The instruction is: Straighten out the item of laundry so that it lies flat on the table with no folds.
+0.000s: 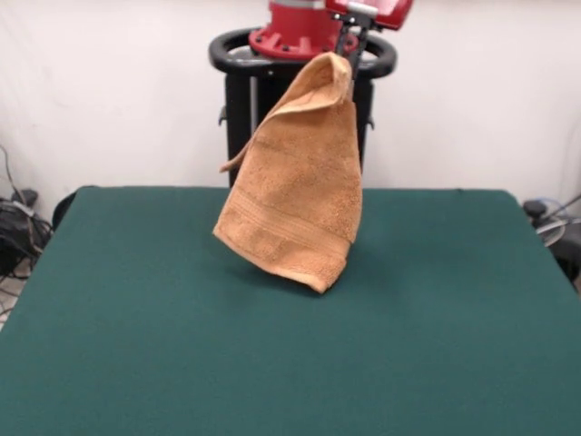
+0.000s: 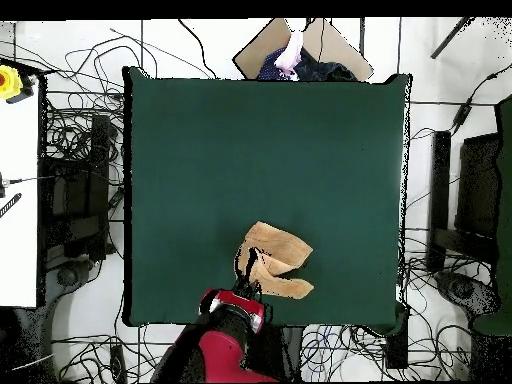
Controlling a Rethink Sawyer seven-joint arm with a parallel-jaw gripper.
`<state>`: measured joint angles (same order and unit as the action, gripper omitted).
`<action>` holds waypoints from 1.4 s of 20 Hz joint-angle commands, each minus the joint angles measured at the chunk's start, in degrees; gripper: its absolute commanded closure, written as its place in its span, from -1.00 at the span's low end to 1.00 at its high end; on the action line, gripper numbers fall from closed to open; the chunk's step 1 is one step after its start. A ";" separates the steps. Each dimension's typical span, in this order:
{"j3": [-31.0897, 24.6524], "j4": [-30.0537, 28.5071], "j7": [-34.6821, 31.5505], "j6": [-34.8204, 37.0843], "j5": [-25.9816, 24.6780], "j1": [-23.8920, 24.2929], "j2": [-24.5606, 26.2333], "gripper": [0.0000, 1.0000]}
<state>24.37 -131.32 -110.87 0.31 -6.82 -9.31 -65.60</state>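
table point(image 1: 136, 318): wide dark green surface, bare except under the hanging cloth.
arm point(image 2: 225, 345): red and black, reaching out from the pedestal point(image 1: 245, 100) at the table's robot-side edge.
towel point(image 1: 295, 204): orange-tan, dangling from one top corner, draped in soft vertical folds, a woven band near its lower hem; the bottom corner looks at or just above the felt, contact unclear.
gripper point(image 1: 349, 41): closed tight on the towel's top corner, high above the table.
step in hand: lift and let hang, so the folds drop out.
next move, as a judgement: lower while drawing sideways, laying the bottom hem first, then let go once the cloth is spread.
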 commanded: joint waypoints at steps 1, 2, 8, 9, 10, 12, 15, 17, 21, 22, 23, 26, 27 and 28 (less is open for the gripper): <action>-6.81 -4.83 -11.39 5.76 4.39 1.46 -2.00 1.00; -6.79 -4.73 -11.64 6.06 4.77 0.82 -1.94 1.00; -6.66 -4.36 -12.32 8.98 7.00 -1.78 -2.89 1.00; -5.95 -4.07 -12.54 9.64 7.31 -2.79 -2.99 1.00; -5.68 -3.77 -12.75 10.59 7.72 -3.58 -3.28 1.00; -5.25 -3.37 -12.99 12.30 8.47 -4.86 -4.18 1.00; -4.87 -3.29 -13.72 14.05 9.73 -6.93 -4.99 1.00; -4.54 -3.19 -14.49 15.01 10.67 -8.56 -5.25 1.00; -6.66 -4.59 -14.42 14.76 13.41 -8.47 -5.90 1.00; -7.38 -5.00 -14.15 14.95 14.15 -8.26 -6.38 1.00; -7.56 -5.00 -14.01 15.07 14.53 -8.45 -6.46 1.00; -11.37 -7.46 -12.20 14.16 17.08 -5.75 -7.72 1.00; -12.87 -8.40 -11.61 14.01 18.17 -4.80 -8.22 1.00; -14.36 -9.14 -11.08 13.56 19.14 -3.82 -8.38 1.00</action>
<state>18.09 -133.08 -110.87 9.92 5.17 -16.23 -70.45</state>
